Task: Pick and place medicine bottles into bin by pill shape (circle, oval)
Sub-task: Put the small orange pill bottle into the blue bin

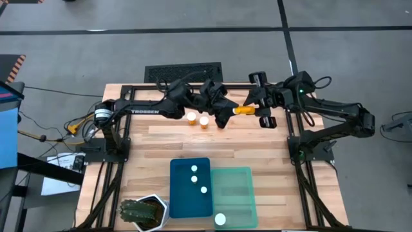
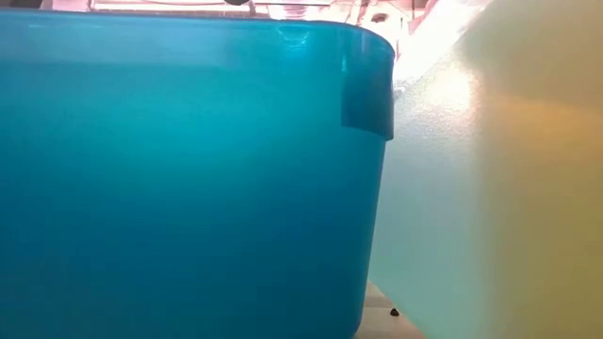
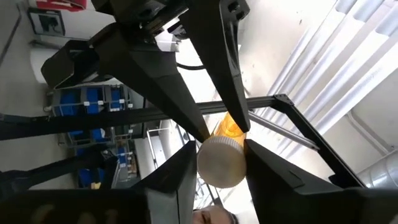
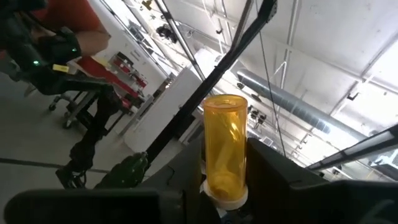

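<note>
One orange medicine bottle [image 1: 243,110] with a white cap hangs in the air over the far middle of the table. It is caught between my left gripper [image 1: 226,116], which reaches in from the left, and my right gripper [image 1: 256,111], which reaches in from the right. Both are shut on it. Two more bottles [image 1: 191,117] [image 1: 204,120] stand upright on the wood just to the left of the grippers. Near the front edge the dark blue bin [image 1: 190,187] holds three white-capped bottles. The mint green bin [image 1: 235,192] beside it holds one bottle [image 1: 220,219]. My left gripper pinches the bottle's white cap [image 3: 219,163] between its two fingers, one on each side. The fingers come from the table's left, slanting upward. The bottle is lifted clear of the table, with its orange body running away beyond the cap. My right gripper has its two fingers [image 3: 239,118] on opposite sides of the orange body [image 4: 217,177], at the end away from the cap. It comes from the table's right, slanting upward. The rest of the body [image 4: 224,137] sticks out past the fingers, clear of the table.
A spiky green plant in a white pot [image 1: 145,212] stands at the front left corner. In the low view the blue bin wall [image 2: 188,188] and the green bin wall [image 2: 490,188] fill the picture. Black frame rails run along the table's left and right sides.
</note>
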### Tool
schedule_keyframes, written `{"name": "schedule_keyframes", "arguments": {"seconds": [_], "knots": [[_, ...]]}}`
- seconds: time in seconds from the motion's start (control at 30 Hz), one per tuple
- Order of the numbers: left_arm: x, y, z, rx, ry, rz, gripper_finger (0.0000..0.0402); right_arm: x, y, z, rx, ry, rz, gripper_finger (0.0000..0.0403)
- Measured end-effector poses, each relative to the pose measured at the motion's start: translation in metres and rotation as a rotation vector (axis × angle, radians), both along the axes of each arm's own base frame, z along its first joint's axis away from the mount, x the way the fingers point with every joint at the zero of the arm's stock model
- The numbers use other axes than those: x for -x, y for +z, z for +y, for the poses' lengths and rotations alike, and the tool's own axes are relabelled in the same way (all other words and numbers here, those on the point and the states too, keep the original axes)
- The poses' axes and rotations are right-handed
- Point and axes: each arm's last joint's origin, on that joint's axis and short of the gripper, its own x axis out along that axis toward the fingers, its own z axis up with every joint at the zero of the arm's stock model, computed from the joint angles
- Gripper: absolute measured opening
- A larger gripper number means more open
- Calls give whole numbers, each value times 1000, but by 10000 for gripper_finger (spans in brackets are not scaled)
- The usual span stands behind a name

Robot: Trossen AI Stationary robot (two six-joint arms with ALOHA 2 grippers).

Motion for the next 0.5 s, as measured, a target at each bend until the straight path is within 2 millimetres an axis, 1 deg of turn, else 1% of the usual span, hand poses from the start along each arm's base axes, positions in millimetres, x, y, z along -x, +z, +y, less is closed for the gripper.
{"name": "schedule_keyframes", "arguments": {"seconds": [0.13,0.27,0.4,0.5], "knots": [[0,1,0,1,3,-5,109,-1,0,-2,-37,-23,14,143],[2,3,1,-3,4,-28,109,6,2,-9,-114,-13,71,179],[5,5,5,-30,-3,-58,110,26,11,-15,-117,10,101,226],[6,4,11,-88,-32,-59,110,45,19,-17,-169,-10,146,246]]}}
